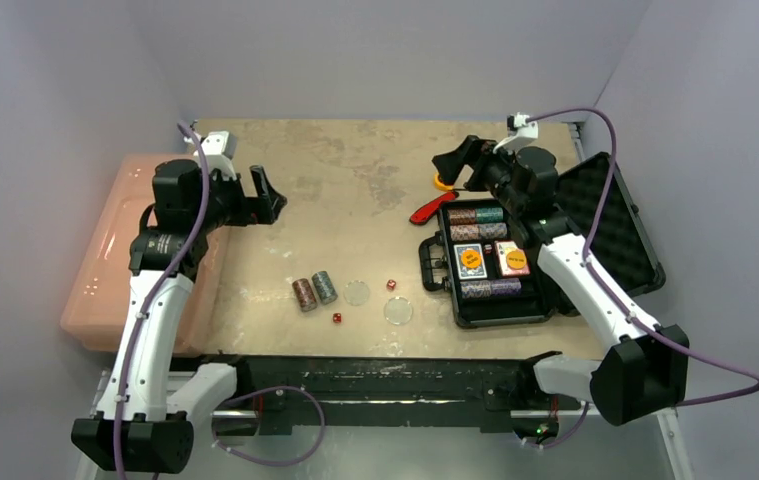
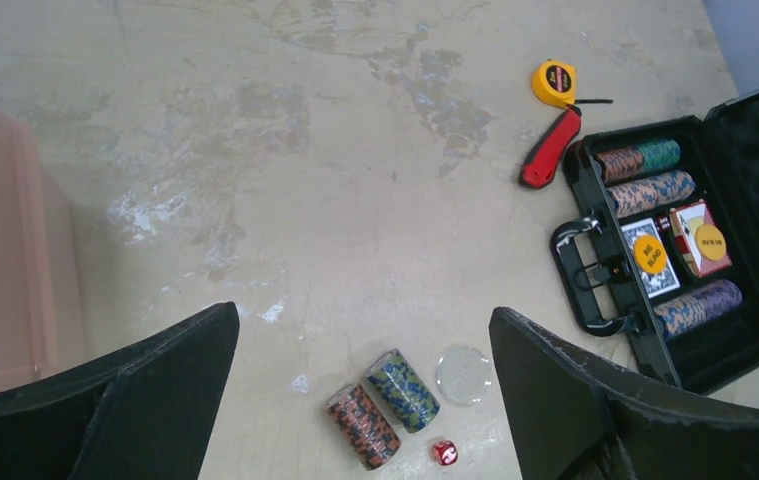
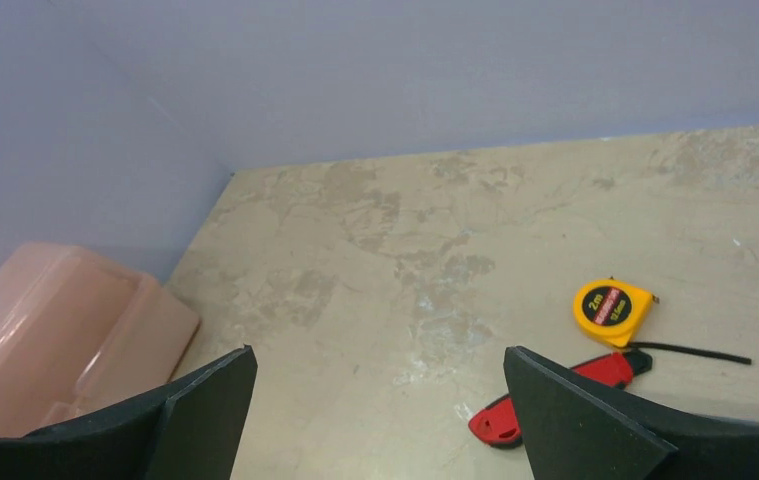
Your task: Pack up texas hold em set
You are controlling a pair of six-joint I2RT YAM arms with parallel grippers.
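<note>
The texas hold em set's black case [image 1: 505,308] lies open at the right, its foam lid [image 1: 610,215] tipped back. Inside are chip rolls and two card decks [image 1: 490,259]. Loose on the table lie an orange-brown chip roll [image 1: 304,294], a green-blue chip roll [image 1: 325,287], two clear discs [image 1: 356,292] [image 1: 398,311] and two red dice [image 1: 392,284] [image 1: 337,318]. My left gripper [image 1: 267,197] hangs open and empty, above and behind the loose rolls [image 2: 364,425] [image 2: 403,390]. Behind the case's far left corner, my right gripper [image 1: 452,168] is open and empty in the air.
A large pink bin [image 1: 115,260] fills the table's left edge under my left arm. A yellow tape measure [image 1: 442,182] and a red-handled tool [image 1: 430,211] lie just behind the case, below my right gripper [image 3: 380,352]. Grey walls close in on three sides.
</note>
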